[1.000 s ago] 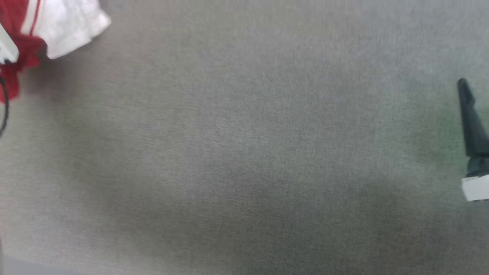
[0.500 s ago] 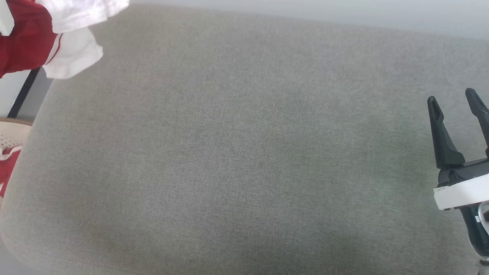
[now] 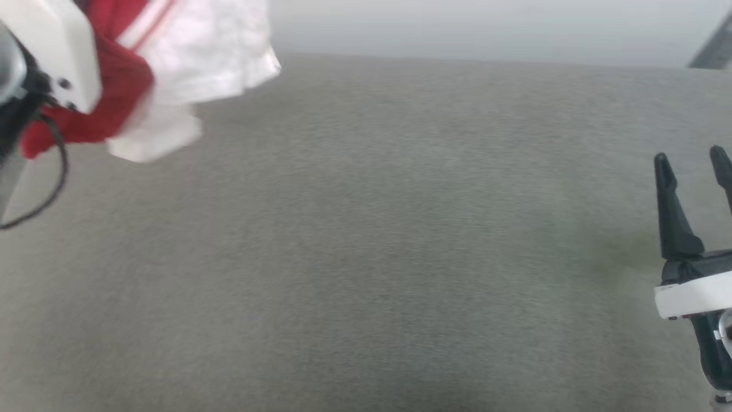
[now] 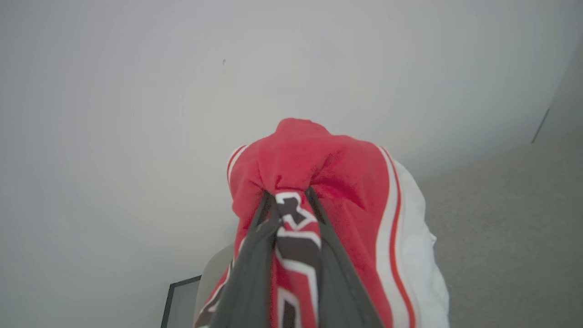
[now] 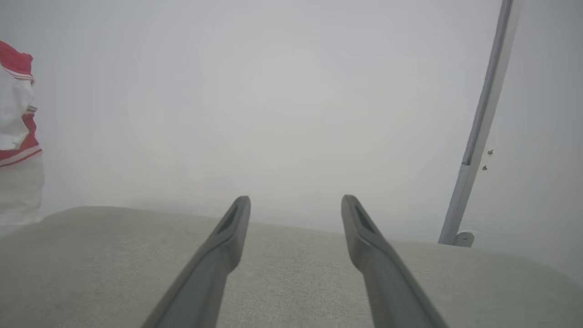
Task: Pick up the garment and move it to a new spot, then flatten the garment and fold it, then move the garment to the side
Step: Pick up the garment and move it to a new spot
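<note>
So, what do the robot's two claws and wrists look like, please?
The right claw and left claw each have two long, dark, tapering fingers. White casings sit behind them. A thin black cable loops beside the left wrist.

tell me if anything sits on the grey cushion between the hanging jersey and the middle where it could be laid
Nothing visible does. The garment hangs bunched from the shut left gripper over the far left of the cushion, whose grey top is bare across to the open right gripper at its right side.
</note>
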Robot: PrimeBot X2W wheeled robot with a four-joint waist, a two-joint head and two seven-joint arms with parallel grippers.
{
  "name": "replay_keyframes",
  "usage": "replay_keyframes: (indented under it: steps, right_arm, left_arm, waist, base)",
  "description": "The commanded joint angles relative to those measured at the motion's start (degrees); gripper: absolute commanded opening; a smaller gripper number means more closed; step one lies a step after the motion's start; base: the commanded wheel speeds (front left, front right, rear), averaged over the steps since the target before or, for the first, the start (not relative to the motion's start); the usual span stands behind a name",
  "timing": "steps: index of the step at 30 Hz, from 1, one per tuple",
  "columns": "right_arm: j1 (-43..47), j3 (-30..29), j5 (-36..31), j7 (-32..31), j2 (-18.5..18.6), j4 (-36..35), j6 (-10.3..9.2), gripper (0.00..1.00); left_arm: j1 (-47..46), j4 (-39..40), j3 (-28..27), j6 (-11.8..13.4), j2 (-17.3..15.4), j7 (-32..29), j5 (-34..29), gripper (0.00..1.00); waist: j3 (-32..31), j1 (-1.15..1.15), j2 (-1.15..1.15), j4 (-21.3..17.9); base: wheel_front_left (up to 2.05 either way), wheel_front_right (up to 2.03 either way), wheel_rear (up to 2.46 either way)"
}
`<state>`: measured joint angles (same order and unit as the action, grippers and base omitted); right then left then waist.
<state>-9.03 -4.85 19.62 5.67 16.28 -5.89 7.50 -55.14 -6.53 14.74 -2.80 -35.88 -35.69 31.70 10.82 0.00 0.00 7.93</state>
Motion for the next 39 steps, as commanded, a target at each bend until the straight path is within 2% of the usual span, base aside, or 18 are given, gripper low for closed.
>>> replay_keyframes:
  steps: [1,9,17,24,28,30,39]
  right_arm:
    - [0.45,-0.54,0.47,0.72,-0.38,0.29,-0.02,1.0]
    - [0.69,-2.26,0.41,2.43,-1.51,1.8,-0.02,1.0]
    - [1.06,-2.61,0.64,3.99,-2.65,3.79,-0.02,1.0]
    - [0.19,-1.03,1.28,5.64,-2.99,6.53,-0.02,1.0]
    - [-0.63,0.09,1.58,6.2,-3.07,7.68,-0.02,1.0]
    - [-1.37,1.36,1.63,6.66,-3.13,8.75,-0.02,1.0]
    - [-3.17,4.42,1.97,7.53,-2.65,10.86,-0.02,1.0]
  left_arm:
    - [1.34,3.16,0.33,0.91,0.41,-1.35,0.45,0.0]
    - [3.97,13.19,4.81,3.65,3.22,-6.85,-0.1,0.0]
    - [8.28,13.71,10.81,5.56,7.96,-8.09,-1.09,0.0]
    - [15.59,6.71,15.33,6.98,12.63,-5.38,-0.52,0.0]
    - [18.41,1.69,16.82,6.64,14.37,-3.24,-0.12,0.0]
    - [20.13,-4.25,18.26,5.99,15.67,-1.56,-0.22,0.0]
    - [20.72,-19.92,21.79,2.66,19.61,3.03,-0.38,0.01]
  waist:
    - [-0.49,0.0,0.0,-2.76]
    - [-0.08,0.0,0.0,-9.65]
    - [1.59,0.0,0.0,-14.27]
    - [2.92,0.0,0.0,-16.04]
    - [3.39,0.0,0.0,-16.61]
    - [3.71,0.0,0.0,-17.07]
    - [3.64,0.0,0.0,-17.59]
  base:
    - [0.0,0.0,0.0]
    - [0.0,0.0,0.0]
    - [0.0,0.0,0.0]
    - [0.0,0.0,0.0]
    - [0.0,0.0,0.0]
    - [0.0,0.0,0.0]
    - [0.0,0.0,0.0]
